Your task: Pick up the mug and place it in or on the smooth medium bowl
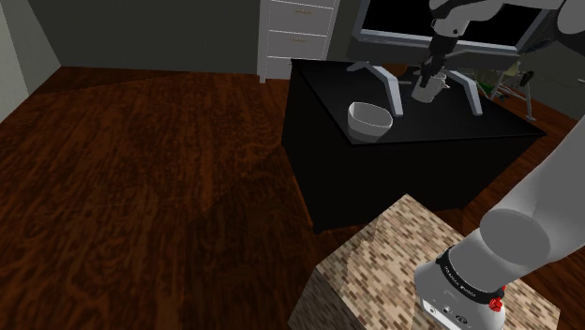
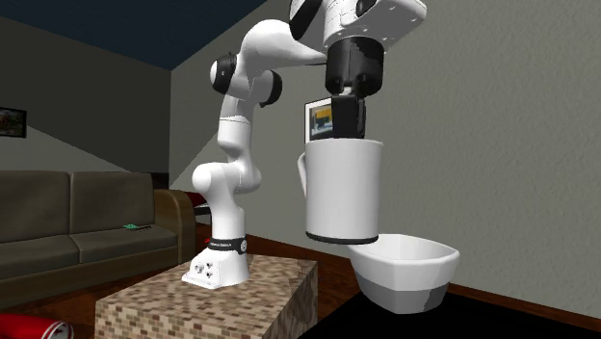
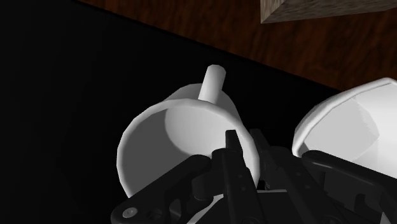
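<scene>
Fingers [image 3: 231, 153] clenched on rim of mug [image 2: 342, 188] | mug upright, axis vertical | bowl [image 2: 405, 274] just beside, toward second exterior view's lower right | judged next: shift there, lower

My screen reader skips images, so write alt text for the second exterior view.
Black jaws clasp the rim of a white mug, held upright in the air beside a white bowl. Behind, the white arm rises from its stand near a sofa.
</scene>
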Robot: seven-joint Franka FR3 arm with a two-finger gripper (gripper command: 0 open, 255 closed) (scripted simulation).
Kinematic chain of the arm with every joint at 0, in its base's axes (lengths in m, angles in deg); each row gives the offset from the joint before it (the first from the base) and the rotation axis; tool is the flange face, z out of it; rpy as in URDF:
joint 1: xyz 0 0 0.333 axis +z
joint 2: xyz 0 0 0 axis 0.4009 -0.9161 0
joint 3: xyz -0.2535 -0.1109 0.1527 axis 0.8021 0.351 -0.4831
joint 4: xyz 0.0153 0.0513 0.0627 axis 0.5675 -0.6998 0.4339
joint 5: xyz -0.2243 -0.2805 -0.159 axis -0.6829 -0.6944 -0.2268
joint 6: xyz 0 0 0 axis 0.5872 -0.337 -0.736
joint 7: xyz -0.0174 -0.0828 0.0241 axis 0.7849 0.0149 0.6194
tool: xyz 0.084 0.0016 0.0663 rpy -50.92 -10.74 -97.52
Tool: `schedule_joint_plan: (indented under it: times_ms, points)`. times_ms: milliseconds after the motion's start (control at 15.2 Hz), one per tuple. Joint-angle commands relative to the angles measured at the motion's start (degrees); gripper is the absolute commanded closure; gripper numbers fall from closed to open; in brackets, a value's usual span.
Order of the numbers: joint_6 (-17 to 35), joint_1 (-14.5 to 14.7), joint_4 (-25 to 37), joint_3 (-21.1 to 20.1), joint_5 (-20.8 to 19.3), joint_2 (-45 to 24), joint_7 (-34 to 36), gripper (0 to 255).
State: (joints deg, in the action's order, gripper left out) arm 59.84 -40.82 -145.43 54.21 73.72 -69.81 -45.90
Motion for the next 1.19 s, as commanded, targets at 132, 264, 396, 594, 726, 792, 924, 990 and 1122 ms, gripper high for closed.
schedule_joint_plan:
  times_ms: [132,264,396,594,726,792,924,990,1122]
  points:
    - [-2.6,0.0,2.5,0.0,0.0,0.1,-0.1,255]
    - [-2.7,1.8,0.5,-1.0,-1.0,2.2,2.8,255]
    - [-3.0,3.4,-1.3,-2.2,-1.9,4.2,5.8,255]
    - [-3.6,5.8,-3.3,-4.0,-2.9,6.6,10.1,255]
    - [-4.1,7.2,-4.3,-5.4,-3.3,8.0,13.0,255]
    - [-4.4,7.9,-4.7,-6.1,-3.5,8.5,14.4,255]
    - [-5.0,9.3,-5.3,-7.4,-3.7,9.5,17.2,255]
    - [-5.3,10.0,-5.5,-8.2,-3.7,9.9,18.5,255]
    - [-5.9,11.3,-5.7,-9.6,-3.8,10.5,21.3,255]
